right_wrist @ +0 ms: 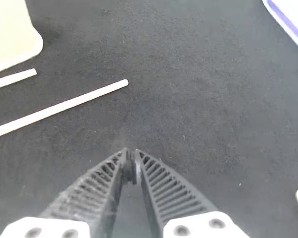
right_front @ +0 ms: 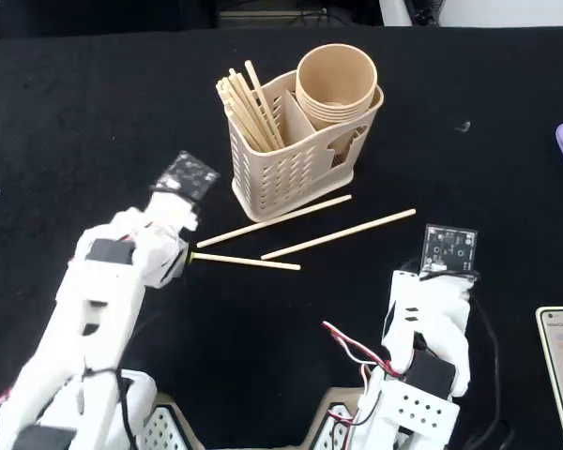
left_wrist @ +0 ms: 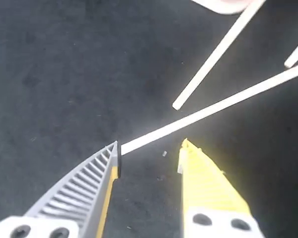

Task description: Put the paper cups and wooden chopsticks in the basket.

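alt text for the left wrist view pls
The left gripper, open, is low over a black table, its grey fingertip at the end of a wooden chopstick. A second chopstick lies just beyond it.

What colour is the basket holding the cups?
Cream. The slotted cream plastic basket shows best in the high view.

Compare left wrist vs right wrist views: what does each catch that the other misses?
Left wrist: the left tool, open, with the end of a chopstick beside its grey fingertip.
Right wrist: the right tool, shut and empty, plus a purple-edged object.
Both: the black table, a corner of the basket and other loose chopsticks lying flat.
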Controlling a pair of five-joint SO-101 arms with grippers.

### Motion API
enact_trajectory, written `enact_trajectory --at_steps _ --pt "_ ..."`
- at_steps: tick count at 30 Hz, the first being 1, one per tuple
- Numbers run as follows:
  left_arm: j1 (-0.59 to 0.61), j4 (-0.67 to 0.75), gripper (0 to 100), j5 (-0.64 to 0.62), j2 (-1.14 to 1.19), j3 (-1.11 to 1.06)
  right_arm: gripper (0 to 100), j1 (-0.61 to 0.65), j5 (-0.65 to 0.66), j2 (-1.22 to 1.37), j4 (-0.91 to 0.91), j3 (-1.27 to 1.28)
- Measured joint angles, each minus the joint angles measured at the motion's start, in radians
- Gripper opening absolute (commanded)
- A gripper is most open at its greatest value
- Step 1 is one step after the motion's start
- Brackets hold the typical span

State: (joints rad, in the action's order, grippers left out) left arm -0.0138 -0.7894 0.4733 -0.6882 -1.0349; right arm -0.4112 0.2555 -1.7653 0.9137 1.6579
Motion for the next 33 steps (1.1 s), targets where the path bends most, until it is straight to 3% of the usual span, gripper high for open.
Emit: enact_trajectory --at_steps 5,10,13,19,23,28,33 --pt "0.189 0.0 20 -0.196 -0.127 -0.008 8.8 0.075 0.081 0.003 0.12 -0.232" --pt "0.423 0.0 20 -0.446 -0.173 -0.008 11.7 0.325 0.143 0.175 0.305 -0.559" --pt "0.474 0.0 20 -0.549 -0.176 -0.026 11.7 0.506 0.158 0.338 0.384 -0.718" --pt "0.488 0.0 19 -0.58 -0.18 -0.075 11.9 0.807 0.167 0.746 0.39 -0.907" --pt "0.601 0.003 20 -0.589 -0.18 -0.078 12.0 0.973 0.17 1.054 0.319 -0.961" --pt "0.795 0.037 20 -0.678 -0.18 -0.078 12.1 1.083 0.169 1.392 0.201 -1.025" --pt "0.815 0.037 19 -0.701 -0.18 -0.078 12.1 1.126 0.232 1.64 0.176 -1.165"
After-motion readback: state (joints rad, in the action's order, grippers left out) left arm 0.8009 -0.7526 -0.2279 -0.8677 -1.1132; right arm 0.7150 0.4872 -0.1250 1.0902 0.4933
